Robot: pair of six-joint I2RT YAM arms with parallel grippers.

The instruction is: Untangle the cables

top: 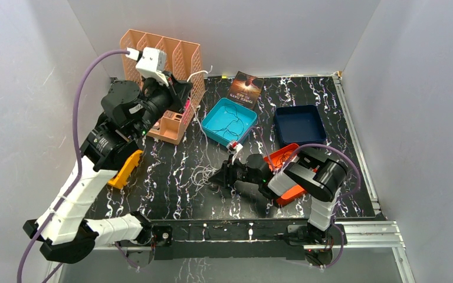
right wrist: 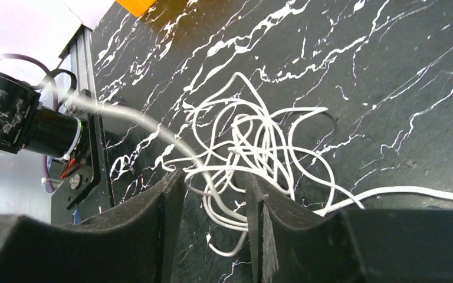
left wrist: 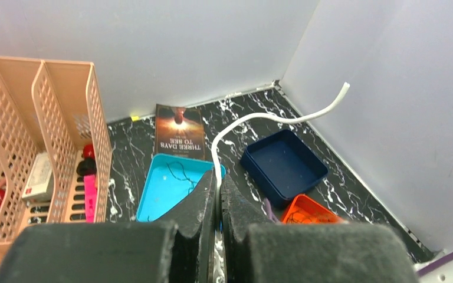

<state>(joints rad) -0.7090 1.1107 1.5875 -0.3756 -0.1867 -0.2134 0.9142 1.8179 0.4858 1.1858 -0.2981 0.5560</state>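
Bright, even light fell from overhead, bounced softly by the pale walls. Shadows beneath the arms on the worktop (top: 171, 194) were short and faint. In the left wrist view the near fingers (left wrist: 196, 227) were soft-focused and the white cable (left wrist: 271, 118) was crisp. In the right wrist view one near strand (right wrist: 130, 121) was smeared, and the top-left corner blew out white.

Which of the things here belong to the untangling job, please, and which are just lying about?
Job: white cable tangle; raised white cable; dark cables in the teal tray.
Lying about: book; navy tray; peach rack.
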